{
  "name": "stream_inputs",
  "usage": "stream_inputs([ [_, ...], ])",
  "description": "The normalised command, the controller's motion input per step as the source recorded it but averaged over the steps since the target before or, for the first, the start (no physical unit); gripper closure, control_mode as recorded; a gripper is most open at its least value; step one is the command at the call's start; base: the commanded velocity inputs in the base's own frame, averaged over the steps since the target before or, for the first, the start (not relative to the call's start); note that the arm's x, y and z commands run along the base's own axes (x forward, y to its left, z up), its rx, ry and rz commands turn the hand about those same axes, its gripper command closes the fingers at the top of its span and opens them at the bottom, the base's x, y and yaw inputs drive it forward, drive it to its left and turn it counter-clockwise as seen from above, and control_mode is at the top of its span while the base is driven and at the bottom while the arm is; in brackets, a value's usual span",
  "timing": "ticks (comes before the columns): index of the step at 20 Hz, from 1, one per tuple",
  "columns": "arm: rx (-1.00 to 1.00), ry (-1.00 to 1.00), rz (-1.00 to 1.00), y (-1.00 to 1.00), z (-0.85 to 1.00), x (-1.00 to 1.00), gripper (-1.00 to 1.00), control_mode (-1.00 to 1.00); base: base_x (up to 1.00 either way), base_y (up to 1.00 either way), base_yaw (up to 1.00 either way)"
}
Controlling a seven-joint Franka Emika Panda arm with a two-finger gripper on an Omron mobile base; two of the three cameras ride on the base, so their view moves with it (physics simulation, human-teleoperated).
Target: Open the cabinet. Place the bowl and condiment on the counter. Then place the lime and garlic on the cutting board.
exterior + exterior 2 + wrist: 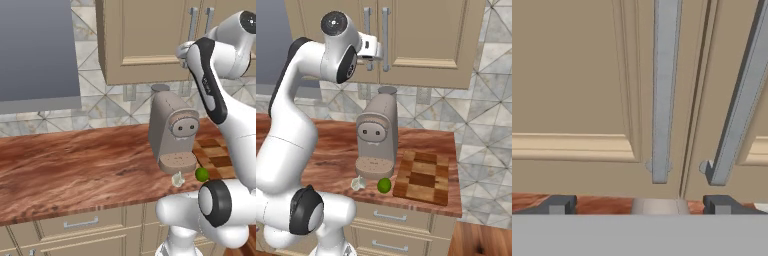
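Note:
The cabinet (421,35) has both doors shut. In the hand view its two silver bar handles stand close ahead: the left handle (663,90) and the right handle (739,105). My gripper (641,205) is open and empty, raised in front of the left handle (369,65) at its lower end, not touching it. On the counter (331,150) the lime (384,185) and the garlic (358,183) lie side by side at the front edge, left of the checkered cutting board (423,177). The bowl and condiment are out of view.
A beige coffee machine (376,137) stands on the counter directly below my hand, just behind the garlic and lime. A grey range hood (37,55) hangs at the left. Drawers (80,222) run under the counter. The counter ends just right of the board.

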Motion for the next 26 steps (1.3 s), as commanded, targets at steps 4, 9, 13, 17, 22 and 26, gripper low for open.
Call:
stream_inputs([
  [4,0.00,-0.02,0.00,-0.06,0.00,0.04,-1.00,-1.00,0.00,0.00,0.00],
  [9,0.00,-0.05,0.00,-0.02,0.00,0.07,-1.00,-1.00,0.00,0.00,0.00],
  [13,0.00,-0.02,0.00,0.00,0.00,0.16,-1.00,-1.00,0.00,0.00,0.00],
  [17,0.00,0.00,0.00,0.00,0.00,0.21,-1.00,-1.00,0.00,0.00,0.00],
  [22,0.00,0.00,0.00,0.00,0.00,0.32,-1.00,-1.00,0.00,0.00,0.00],
  [26,0.00,-0.01,0.00,0.00,0.00,0.26,-1.00,-1.00,0.00,0.00,0.00],
])
